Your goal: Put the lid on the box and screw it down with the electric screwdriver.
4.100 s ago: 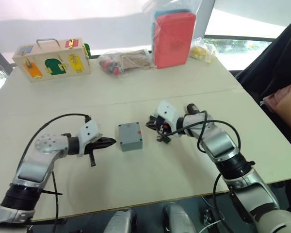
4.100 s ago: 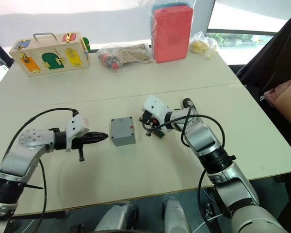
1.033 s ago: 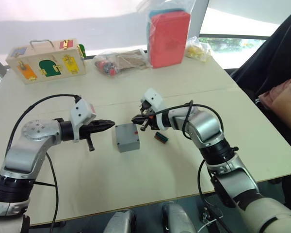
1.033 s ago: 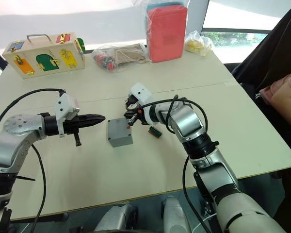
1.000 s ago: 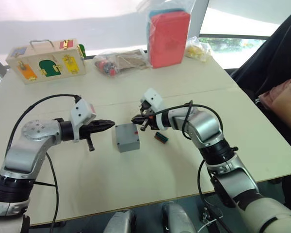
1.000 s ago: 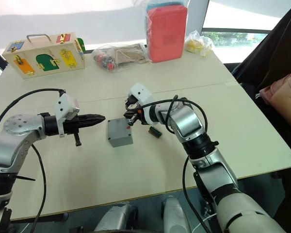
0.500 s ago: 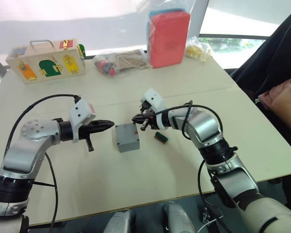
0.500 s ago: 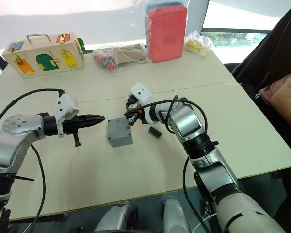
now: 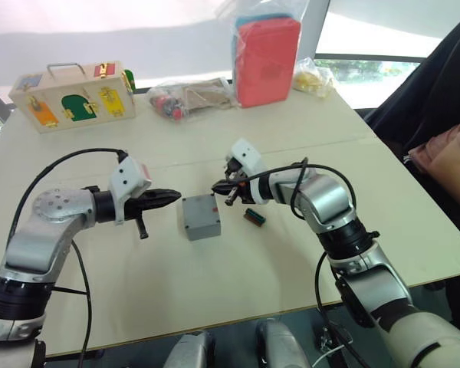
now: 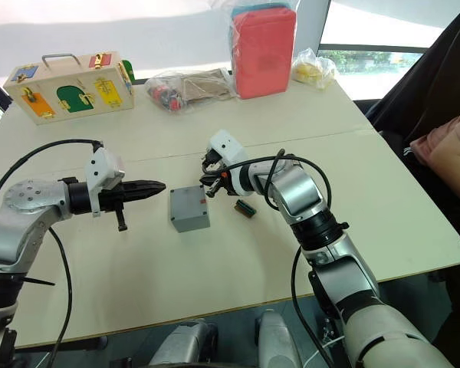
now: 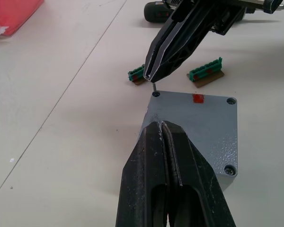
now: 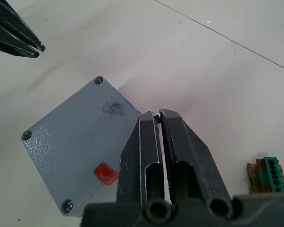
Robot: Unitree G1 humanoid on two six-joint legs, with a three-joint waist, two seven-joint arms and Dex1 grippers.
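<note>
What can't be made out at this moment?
- Right wrist view: the lid has one corner hidden behind the right gripper.
- Left wrist view: whether the small screw pinched by that gripper has entered its hole; too small to tell.
- Left wrist view: the dark object, cut off by the edge and the gripper.
- The inside of the box: the lid covers it.

My right gripper covers 1 corner of the lid, so that screw hole is hidden. A tiny part pinched at my fingertips is too small to identify. The box under the lid can't be made out. The screwdriver is cut off by the frame edge.
</note>
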